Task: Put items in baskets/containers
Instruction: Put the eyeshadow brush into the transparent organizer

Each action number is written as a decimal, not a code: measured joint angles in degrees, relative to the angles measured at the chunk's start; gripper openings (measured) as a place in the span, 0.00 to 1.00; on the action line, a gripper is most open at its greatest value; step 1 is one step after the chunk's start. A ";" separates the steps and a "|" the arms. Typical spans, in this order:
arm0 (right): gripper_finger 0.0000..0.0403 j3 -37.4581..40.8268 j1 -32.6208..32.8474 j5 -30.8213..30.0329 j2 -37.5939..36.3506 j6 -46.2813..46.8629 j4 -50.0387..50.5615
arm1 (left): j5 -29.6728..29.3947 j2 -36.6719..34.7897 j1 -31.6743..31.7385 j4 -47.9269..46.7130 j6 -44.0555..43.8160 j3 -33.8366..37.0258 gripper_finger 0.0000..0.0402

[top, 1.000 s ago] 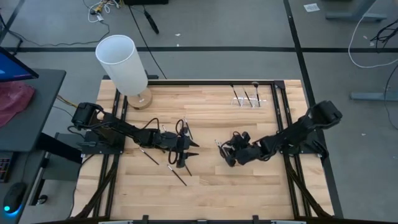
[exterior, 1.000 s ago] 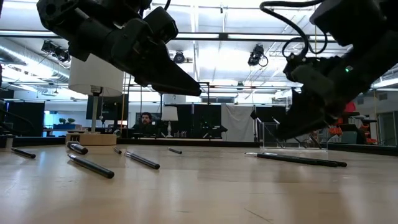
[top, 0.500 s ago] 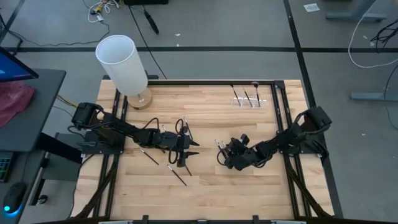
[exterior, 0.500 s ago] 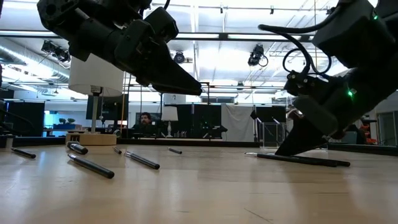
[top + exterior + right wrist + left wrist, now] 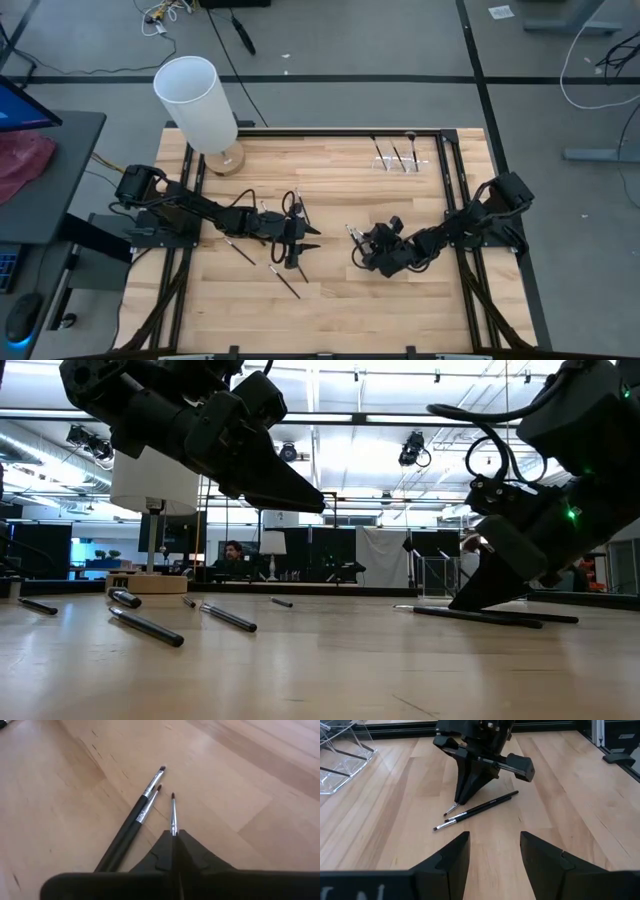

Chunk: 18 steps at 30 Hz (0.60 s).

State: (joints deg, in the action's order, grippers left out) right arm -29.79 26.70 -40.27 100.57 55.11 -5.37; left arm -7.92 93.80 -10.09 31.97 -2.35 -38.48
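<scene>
My right gripper (image 5: 361, 250) stands with its tips down at the table's middle, shut on a thin brush (image 5: 173, 812). Two more dark brushes (image 5: 134, 822) lie side by side on the wood just beside it, also seen in the left wrist view (image 5: 477, 811). My left gripper (image 5: 308, 240) hovers open left of centre, above the table, with nothing between its fingers. More brushes (image 5: 240, 252) (image 5: 286, 283) lie around it. The clear holder (image 5: 400, 160), with a few brushes standing in it, is at the far right. My right gripper pinches the thin brush between its two fingers, just behind the metal ferrule (image 5: 173, 826). The fingers (image 5: 465, 790) slant down from the table's right side and lie along the brush. Its bristle end (image 5: 449, 810) sticks out past the fingertips, low over the wood; the handle is hidden.
A big white cylinder (image 5: 197, 100) on a round wooden base stands at the far left corner. Black rails (image 5: 452, 170) frame the table's edges. Bare wood lies along the near edge (image 5: 330, 310). A person shows far back in the room (image 5: 233, 555).
My right gripper has sunk to the table beside the two lying brushes, tipped further down, and shut on the thin brush. My left gripper has kept still.
</scene>
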 joint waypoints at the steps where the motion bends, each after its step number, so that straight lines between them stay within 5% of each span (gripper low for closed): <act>1: 0.02 0.05 0.00 -0.02 -0.01 -0.37 -0.27 | 0.00 0.00 0.00 0.00 0.00 0.00 0.44; 13: 0.01 1.06 0.13 3.25 -8.66 -4.75 2.47 | 0.02 0.00 -0.07 -0.02 -0.02 0.00 0.44; 18: 0.01 0.93 0.07 0.26 -12.43 -5.95 1.64 | 0.24 0.00 -0.07 -0.02 0.02 0.00 0.44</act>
State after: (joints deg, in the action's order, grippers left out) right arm -28.86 26.77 -40.01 88.14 49.16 -3.73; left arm -7.69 93.80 -10.15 31.94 -2.33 -38.48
